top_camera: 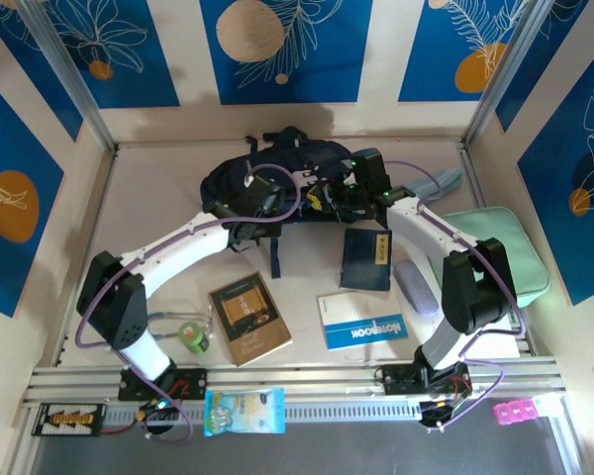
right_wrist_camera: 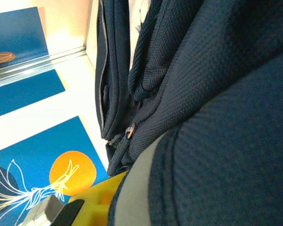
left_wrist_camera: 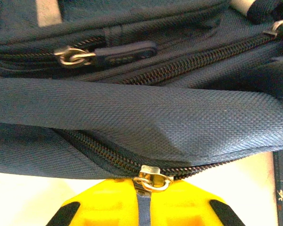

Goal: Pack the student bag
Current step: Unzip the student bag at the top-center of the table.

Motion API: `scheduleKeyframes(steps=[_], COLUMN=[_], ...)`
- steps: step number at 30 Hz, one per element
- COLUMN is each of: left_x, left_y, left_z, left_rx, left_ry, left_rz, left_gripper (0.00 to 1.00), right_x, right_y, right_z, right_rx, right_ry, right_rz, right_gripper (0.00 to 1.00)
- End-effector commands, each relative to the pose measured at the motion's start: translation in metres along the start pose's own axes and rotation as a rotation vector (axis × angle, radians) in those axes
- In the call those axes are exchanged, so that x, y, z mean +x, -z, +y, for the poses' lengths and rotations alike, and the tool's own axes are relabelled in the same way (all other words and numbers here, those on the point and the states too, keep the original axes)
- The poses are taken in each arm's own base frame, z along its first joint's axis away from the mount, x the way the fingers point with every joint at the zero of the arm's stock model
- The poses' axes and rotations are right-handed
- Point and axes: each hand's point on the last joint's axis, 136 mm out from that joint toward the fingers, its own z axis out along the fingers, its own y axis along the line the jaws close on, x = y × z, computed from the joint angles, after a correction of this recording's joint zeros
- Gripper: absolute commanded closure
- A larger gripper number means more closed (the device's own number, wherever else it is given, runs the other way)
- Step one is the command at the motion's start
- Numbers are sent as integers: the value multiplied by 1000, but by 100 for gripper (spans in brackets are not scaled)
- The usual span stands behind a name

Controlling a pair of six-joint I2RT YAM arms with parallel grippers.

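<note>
Toward the far middle of the table I see the student bag [top_camera: 267, 173], a navy backpack lying slumped with its dark straps trailing toward the arms. My left gripper [top_camera: 265, 201] sits on the bag's near-left side. From its wrist camera I see the yellow fingers [left_wrist_camera: 99, 207] closed on the fabric tab of a zipper pull [left_wrist_camera: 152, 180], whose slider sits on the lower zip line, just under a fold of navy cloth. A second zipper pull [left_wrist_camera: 74, 56] lies on the zip above that fold, apart from the fingers. My right gripper [top_camera: 335, 198] is at the bag's near-right side with its jaws closed. Its wrist camera has navy mesh fabric pressed against the yellow finger [right_wrist_camera: 96, 200], and I cannot tell whether any cloth is pinched. Just on the near side of the bag lies a navy booklet [top_camera: 366, 259], and nearer still a white and blue notebook [top_camera: 361, 322], a brown book [top_camera: 249, 317] and a green tape roll [top_camera: 193, 334]. Off to the bag's right rests a mint-green zip case [top_camera: 500, 252], with a lilac case [top_camera: 416, 287] between it and the booklet.
</note>
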Motion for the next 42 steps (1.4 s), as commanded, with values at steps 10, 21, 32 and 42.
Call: scheduleKeyframes(steps=[10, 21, 32, 42], left_x=[4, 10, 7, 28], left_y=[11, -3, -8, -2], left_z=[56, 60, 74, 128], left_rx=[-54, 59, -22, -142], left_ry=[51, 33, 9, 135], left_rz=[-3, -1, -26, 2], left_gripper=[100, 90, 100, 100], right_x=[-3, 5, 3, -37], right_y=[18, 18, 21, 23], right_z=[17, 22, 20, -10], right_rx=[-51, -66, -57, -8], right_ry=[80, 110, 121, 179], right_rz=[-16, 13, -7, -27], right_gripper=[100, 100, 100, 100])
